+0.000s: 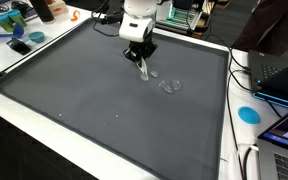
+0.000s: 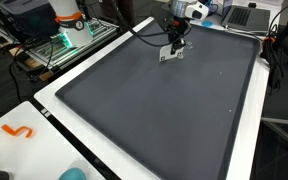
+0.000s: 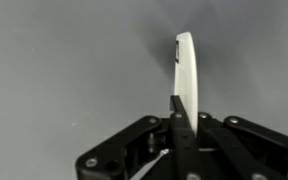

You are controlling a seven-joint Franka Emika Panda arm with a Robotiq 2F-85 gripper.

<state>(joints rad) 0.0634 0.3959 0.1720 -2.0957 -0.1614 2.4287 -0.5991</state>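
**One gripper, one white sliver over a dark mat**

One slim white plastic piece [image 3: 186, 65] stands nearly upright at the far end of the work surface, its lower tip close to the mat. Whether it touches cannot be told. The wrist view shows it edge-on, with the black fingers [image 3: 178, 112] of the Robotiq gripper [image 3: 181, 105] pressed together on one end of it. In both exterior views the gripper [image 1: 141, 60] [image 2: 171, 47] points straight down, with the piece [image 1: 143, 69] [image 2: 169, 55] hanging below the fingertips.

Just beside it, in an exterior view, a few small clear objects [image 1: 169, 86] lie on the dark grey mat [image 1: 74, 110], too faint to identify. The mat [image 2: 154, 110] covers most of a white table [image 2: 44, 100], whose bare edge frames it. Well apart from the gripper, a blue round disc [image 1: 248, 114] sits on that edge near an open laptop [image 1: 279, 75]. At the opposite end an orange squiggle-shaped object [image 2: 19, 131] rests on the white surface.
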